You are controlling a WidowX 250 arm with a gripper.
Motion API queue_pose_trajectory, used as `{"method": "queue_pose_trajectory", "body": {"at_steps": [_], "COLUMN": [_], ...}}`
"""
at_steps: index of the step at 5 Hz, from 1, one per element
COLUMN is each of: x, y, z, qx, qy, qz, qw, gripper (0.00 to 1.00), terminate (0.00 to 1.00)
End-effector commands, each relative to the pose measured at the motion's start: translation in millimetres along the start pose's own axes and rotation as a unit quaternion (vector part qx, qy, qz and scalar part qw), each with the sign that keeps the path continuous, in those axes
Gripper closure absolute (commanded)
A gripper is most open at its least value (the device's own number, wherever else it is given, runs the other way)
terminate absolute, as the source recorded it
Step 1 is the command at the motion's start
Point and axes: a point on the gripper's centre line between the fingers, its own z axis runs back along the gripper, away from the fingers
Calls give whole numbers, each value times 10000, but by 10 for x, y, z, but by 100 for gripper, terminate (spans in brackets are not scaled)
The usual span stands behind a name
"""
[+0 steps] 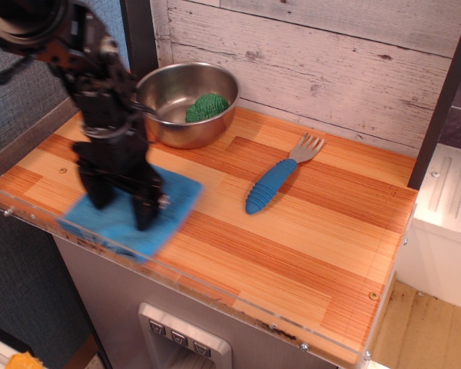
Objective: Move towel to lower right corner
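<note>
Vertically oriented, the gripper (124, 209) points down with fingers spread, tips pressing on the towel (131, 217).

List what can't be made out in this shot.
- Tool: motion-blurred; open or shut on the towel can't be told.
- Towel: the arm covers its middle, and its edges are smeared by blur.
- Green scrubber: its lower part sits behind the bowl wall.
- Lower right corner: the screw there is too small to make out clearly.
</note>
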Motion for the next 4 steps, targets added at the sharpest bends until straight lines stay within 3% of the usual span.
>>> {"method": "queue_pose_trajectory", "body": {"at_steps": [1,4], "x": [188,398], "y": [-531,-1686], "z": [175,248], "qx": [-280,-206], "qy": [-319,-269], "qz": [-137,-824], "qw": [9990,9960], "gripper": [0,0], "terminate": [0,0]}}
